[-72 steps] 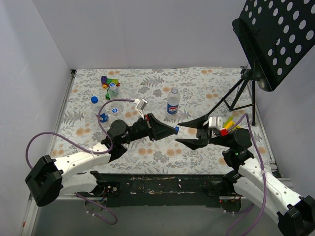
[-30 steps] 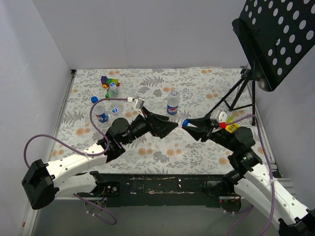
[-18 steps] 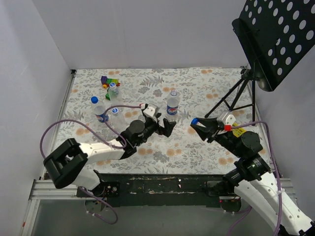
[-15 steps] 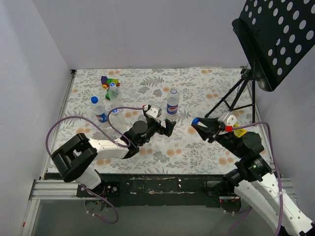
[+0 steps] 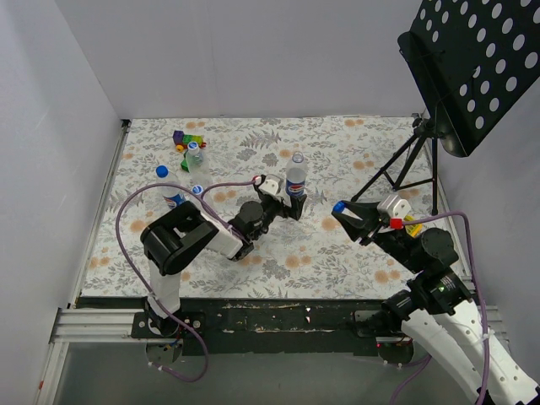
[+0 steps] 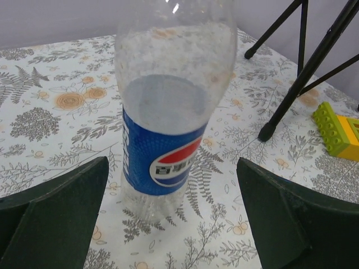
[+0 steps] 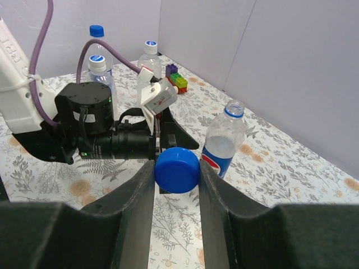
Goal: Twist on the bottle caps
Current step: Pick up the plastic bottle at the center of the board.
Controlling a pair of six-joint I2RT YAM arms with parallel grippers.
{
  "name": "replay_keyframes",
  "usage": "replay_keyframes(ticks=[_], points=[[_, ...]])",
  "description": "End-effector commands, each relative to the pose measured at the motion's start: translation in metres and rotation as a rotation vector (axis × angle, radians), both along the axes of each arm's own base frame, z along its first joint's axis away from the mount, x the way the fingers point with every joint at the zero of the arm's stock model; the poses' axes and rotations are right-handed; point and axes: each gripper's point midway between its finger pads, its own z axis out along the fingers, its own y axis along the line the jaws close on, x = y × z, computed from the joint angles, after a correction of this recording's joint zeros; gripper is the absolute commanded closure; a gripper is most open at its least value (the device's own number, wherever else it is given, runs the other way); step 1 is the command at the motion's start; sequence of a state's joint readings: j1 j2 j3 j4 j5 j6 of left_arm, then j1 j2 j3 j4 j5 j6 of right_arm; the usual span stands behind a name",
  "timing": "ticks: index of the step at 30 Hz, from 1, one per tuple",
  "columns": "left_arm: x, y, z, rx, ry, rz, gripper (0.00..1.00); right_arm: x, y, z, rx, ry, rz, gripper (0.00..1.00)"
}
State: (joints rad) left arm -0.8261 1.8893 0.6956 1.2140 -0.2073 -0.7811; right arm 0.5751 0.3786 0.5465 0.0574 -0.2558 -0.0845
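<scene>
- The open Pepsi bottle (image 5: pixel 295 179) stands upright at the centre of the overhead view; its neck is bare, and it is the only bottle seen without a cap
- The blue cap (image 7: pixel 177 170) is off the table, pinched by its sides between the narrowed fingers of the right gripper (image 5: pixel 339 207); it hangs just right of the bottle in the overhead view, near it but apart, not yet over the neck
- The left gripper (image 6: pixel 171 168) has its fingers spread wide, their tips still just short of the bottle's labelled lower body; in the wrist view neither finger touches it, so the bottle is not yet held
- Three other bottles (image 5: pixel 173 196) stand in the upper left of the overhead view, each with a cap on; how tight those caps sit cannot be told
- Judged from this, three of four look done; what remains is to clamp the open bottle, seat the cap on its neck and turn it down
- Toy blocks (image 5: pixel 184 137) lie beyond the capped bottles; a music stand (image 5: pixel 477 67) fills the upper right
</scene>
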Motion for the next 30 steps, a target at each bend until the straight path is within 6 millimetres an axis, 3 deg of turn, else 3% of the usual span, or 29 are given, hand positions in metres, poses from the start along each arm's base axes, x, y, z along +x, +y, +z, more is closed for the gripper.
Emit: replay_keyframes(ticks=[1,14,25,30], points=[[0.018,-0.006,0.039,-0.094,-0.116,0.034,0.03,-0.002,-0.008,0.03,0.021,-0.079,-0.031,0.93],[0.05,-0.006,0.022,-0.099,-0.155,0.146,0.06,0.003,-0.009,0.029,-0.014,-0.083,-0.049,0.93],[0.06,-0.009,0.032,-0.131,-0.217,0.145,0.1,0.007,-0.009,0.026,-0.036,-0.07,-0.056,0.92],[0.061,-0.012,0.032,-0.132,-0.229,0.131,0.19,0.007,-0.008,0.026,-0.041,-0.067,-0.056,0.93]])
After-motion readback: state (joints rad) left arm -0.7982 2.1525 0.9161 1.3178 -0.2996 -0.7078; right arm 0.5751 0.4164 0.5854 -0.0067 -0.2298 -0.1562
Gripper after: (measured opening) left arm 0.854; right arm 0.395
